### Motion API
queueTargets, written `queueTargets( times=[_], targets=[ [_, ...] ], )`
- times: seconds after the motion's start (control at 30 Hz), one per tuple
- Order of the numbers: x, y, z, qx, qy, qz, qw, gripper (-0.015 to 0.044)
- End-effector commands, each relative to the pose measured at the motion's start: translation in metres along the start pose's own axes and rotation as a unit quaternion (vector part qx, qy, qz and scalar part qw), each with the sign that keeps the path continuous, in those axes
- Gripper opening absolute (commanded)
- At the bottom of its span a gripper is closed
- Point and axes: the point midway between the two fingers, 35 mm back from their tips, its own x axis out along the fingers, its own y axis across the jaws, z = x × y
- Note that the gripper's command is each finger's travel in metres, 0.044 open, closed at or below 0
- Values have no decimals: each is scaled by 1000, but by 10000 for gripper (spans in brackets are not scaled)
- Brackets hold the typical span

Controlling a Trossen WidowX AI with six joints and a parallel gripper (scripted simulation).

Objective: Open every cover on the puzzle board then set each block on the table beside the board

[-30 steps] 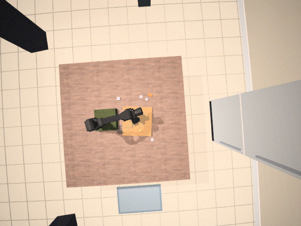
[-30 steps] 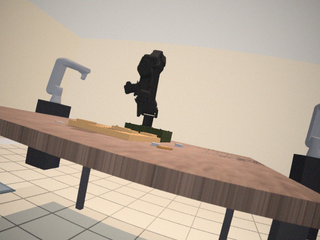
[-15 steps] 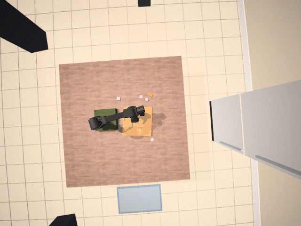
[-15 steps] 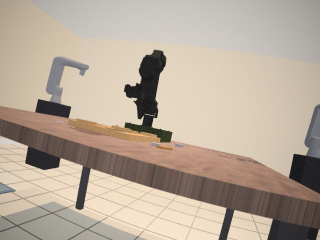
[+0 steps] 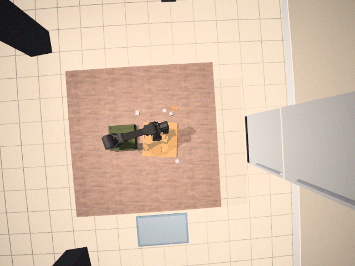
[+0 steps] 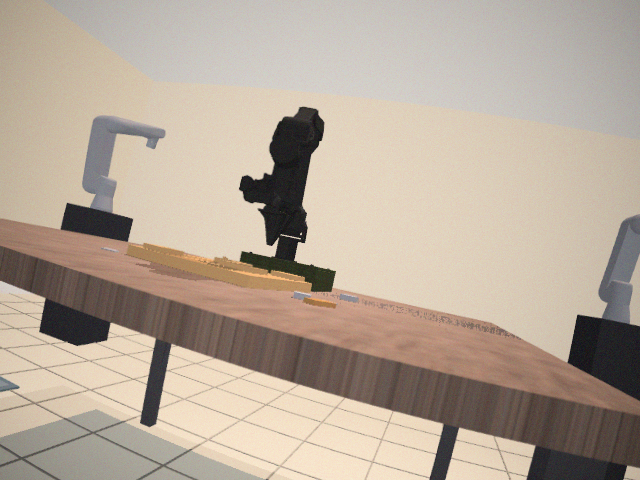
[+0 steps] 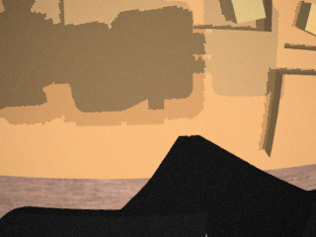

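Note:
The orange puzzle board (image 5: pixel 173 126) (image 6: pixel 227 273) (image 7: pixel 99 153) lies flat on the table. Its raised cover and track edges show, partly hidden by the arm. In the wrist view a pale yellow square (image 7: pixel 248 10) sits inside a dark-edged well, and another yellow square (image 7: pixel 312 26) is cut off at the right edge. White blocks (image 5: pixel 137 112) (image 5: pixel 164 110) (image 5: pixel 171 113) lie on the table beyond one board side. Another white block (image 5: pixel 177 160) (image 6: pixel 109 249) lies off the opposite corner. My gripper (image 6: pixel 270 243) (image 7: pixel 189 145) is shut, empty, and above the board.
An orange oblong piece (image 5: pixel 175 108) (image 6: pixel 319 302) lies on the table near two white blocks. The green base block (image 5: pixel 121 129) (image 6: pixel 323 279) stands beside the board under the arm. The arm's shadow falls across the board.

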Motion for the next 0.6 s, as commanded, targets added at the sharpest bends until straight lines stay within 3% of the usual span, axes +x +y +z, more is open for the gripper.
queueTargets(
  times=[0.0, 0.57],
  targets=[
    [2, 0, 1, 3, -4, -3, 1000, 0],
    [9, 0, 1, 3, -4, -3, 1000, 0]
  ],
)
